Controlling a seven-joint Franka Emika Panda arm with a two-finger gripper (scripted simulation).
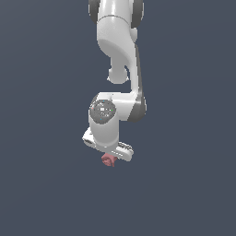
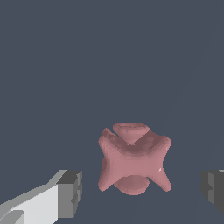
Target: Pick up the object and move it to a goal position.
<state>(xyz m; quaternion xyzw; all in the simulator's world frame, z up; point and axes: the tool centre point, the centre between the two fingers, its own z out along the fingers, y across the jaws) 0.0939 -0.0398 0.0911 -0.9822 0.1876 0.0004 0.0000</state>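
Pinkish-red knobbly star-shaped object [image 2: 133, 159] lies directly below the pincer [image 2: 142, 190], centred in the gap between the wide-spread fingers [image 2: 70, 192] and touching neither pad, its arms splayed diagonally, so a straight descent should bracket it.

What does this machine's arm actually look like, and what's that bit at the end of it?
The glossy white, rounded arm has dark grey bands at its joints and a grey round cap with tiny green lights. Its end effector is a white block; the wrist view shows two squarish dark grey fingertips.
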